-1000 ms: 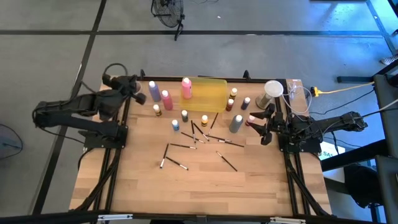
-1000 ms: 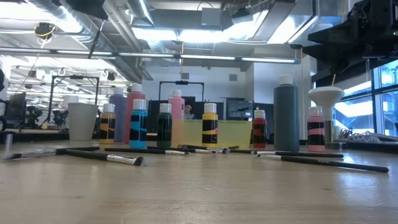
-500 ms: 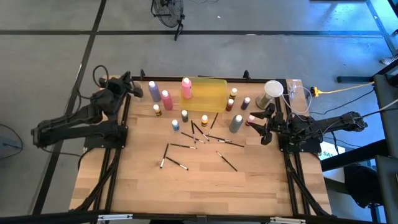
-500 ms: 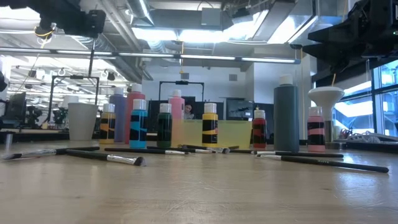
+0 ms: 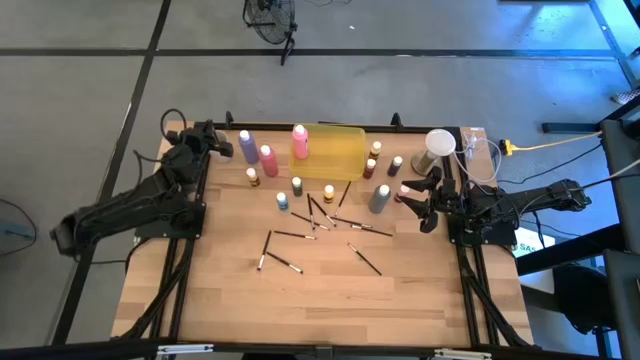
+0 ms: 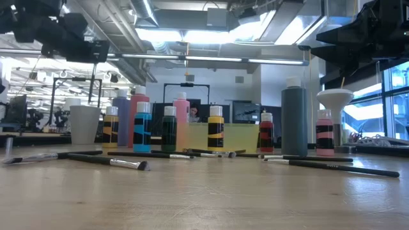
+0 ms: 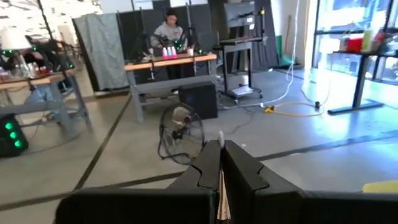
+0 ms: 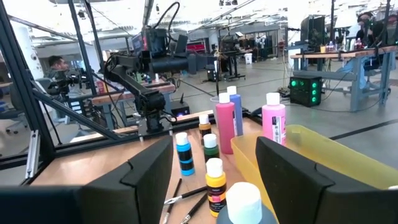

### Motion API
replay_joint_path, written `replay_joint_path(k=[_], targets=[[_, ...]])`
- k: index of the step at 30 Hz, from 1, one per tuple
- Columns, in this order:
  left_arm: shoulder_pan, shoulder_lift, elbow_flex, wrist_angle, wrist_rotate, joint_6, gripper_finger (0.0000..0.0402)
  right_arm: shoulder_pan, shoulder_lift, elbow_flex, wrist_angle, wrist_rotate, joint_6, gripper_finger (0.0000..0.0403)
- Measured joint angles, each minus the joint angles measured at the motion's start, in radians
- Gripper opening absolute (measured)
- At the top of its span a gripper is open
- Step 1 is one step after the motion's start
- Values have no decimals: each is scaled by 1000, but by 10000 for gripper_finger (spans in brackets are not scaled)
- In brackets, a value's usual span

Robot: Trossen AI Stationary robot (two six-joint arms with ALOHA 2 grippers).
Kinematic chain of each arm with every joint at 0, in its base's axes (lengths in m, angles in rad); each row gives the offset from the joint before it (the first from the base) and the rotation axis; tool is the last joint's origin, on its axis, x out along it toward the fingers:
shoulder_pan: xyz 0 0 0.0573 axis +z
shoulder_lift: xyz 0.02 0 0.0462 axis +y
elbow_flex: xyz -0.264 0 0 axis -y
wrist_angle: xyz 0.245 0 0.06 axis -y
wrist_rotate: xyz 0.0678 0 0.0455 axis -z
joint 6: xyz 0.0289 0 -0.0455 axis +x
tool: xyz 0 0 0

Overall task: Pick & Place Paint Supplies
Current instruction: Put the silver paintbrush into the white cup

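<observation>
Purple (image 5: 247,145), pink (image 5: 268,160) (image 5: 300,140) and grey (image 5: 378,198) squeeze bottles stand upright on the table with small white-capped paint bottles (image 5: 297,185) among them. Thin dark brushes (image 5: 310,225) lie flat mid-table. My left gripper (image 5: 208,135) (image 7: 221,149) hovers over the far left corner, shut on a thin white-tipped brush. My right gripper (image 5: 425,205) (image 8: 214,180) is open at the right edge, beside a small red bottle (image 5: 405,190) and facing the grey bottle's cap (image 8: 245,199). My left gripper pinches a thin brush between its two fingers, and the brush hangs down across them. Its white tip (image 7: 221,135) sticks up above the fingertips. The fingers point about level toward the far edge, and the brush is lifted clear of the table.
A translucent yellow tray (image 5: 340,150) sits at the far edge between the bottles. One pale cup (image 5: 438,145) stands at the far right, another (image 6: 84,124) at the far left. The near half of the table (image 5: 320,310) is bare wood. A person sits in the room beyond.
My left arm has swung its elbow toward the near edge. Its gripper has come down over the far left corner, dropping into the low view's upper left, still shut.
</observation>
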Motion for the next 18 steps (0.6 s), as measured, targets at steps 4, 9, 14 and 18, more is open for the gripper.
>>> replay_joint_path(k=[4, 9, 14, 18], targets=[[38, -3, -38, 1, 28, -50, 3, 0, 0, 0, 0, -1, 0, 231], [68, -20, -99, 16, 46, -103, 3, 0, 1, 0, -8, -4, 0, 231], [92, -30, -137, 56, 47, -86, 4, 0, 1, 0, -19, -4, 0, 231], [109, -29, -137, 56, 82, -88, 11, 0, 1, 0, -22, -4, 0, 231]])
